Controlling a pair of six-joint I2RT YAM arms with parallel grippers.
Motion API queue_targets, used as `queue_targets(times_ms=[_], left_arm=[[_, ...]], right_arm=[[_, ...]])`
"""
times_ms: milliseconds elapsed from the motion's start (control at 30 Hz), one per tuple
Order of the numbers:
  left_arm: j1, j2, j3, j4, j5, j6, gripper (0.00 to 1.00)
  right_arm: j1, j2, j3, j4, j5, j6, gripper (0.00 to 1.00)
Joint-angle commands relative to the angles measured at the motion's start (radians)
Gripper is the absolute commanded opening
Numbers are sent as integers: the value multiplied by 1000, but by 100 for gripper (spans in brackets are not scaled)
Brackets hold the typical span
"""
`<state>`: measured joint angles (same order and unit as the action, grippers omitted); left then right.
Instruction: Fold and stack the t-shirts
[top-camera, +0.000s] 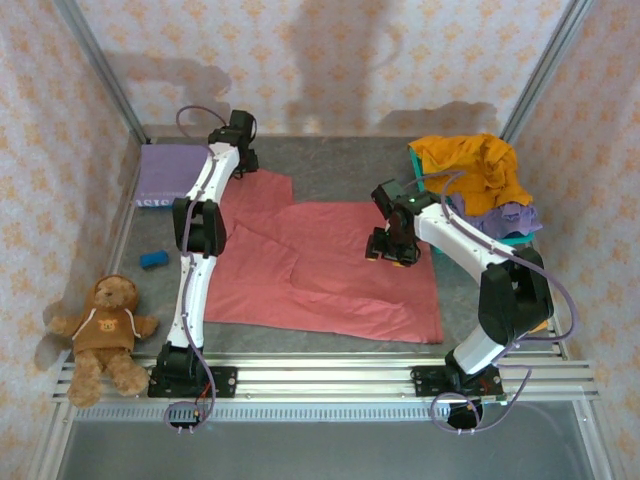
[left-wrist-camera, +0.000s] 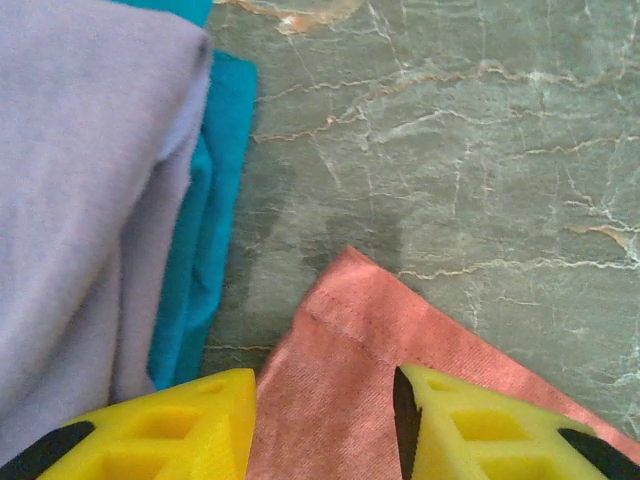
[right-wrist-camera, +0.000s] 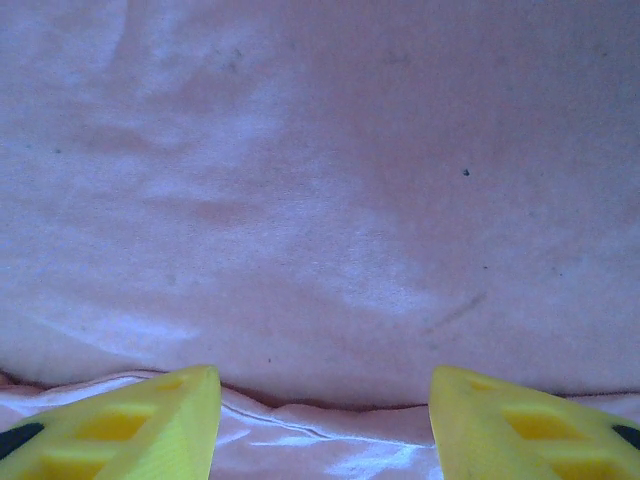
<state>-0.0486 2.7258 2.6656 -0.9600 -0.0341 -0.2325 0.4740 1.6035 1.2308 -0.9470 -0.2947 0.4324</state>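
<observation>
Left hand (left-wrist-camera: 325, 385) spread, straddling a corner of the dusty red cloth t-shirt (left-wrist-camera: 340, 330) flat on the grey marbled bench (left-wrist-camera: 450, 150). Right hand (right-wrist-camera: 322, 385) spread too, that shirt's rumpled edge beneath it.

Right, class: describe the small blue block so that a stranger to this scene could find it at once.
Find the brown teddy bear sitting at the near left corner of the table. Just beyond it, toward the left arm, the blue block lies alone on bare table. Unlike the big red shirt and folded purple shirt nearby, it is tiny and bright blue.
</observation>
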Motion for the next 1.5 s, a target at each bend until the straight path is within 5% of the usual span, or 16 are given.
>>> queue_targets(times_ms=[0,433,800,1133,1467], left_arm=[[24,38,39,-72,26,-31,45],[19,89,26,-111,132,-103,48],[-4,12,-74,-19,136,-89,23],[-5,-93,-89,-5,238,-97,3],[-5,-412,-438,139,228,-103,0]], right_arm=[[-7,-27,38,-32,34,-1,57],[-11,-36,77,-52,29,0,57],[-72,4,123,-46,42,-41,57],[-111,237,390,-93,205,-74,57],[-117,533,735,-196,392,-128,44]])
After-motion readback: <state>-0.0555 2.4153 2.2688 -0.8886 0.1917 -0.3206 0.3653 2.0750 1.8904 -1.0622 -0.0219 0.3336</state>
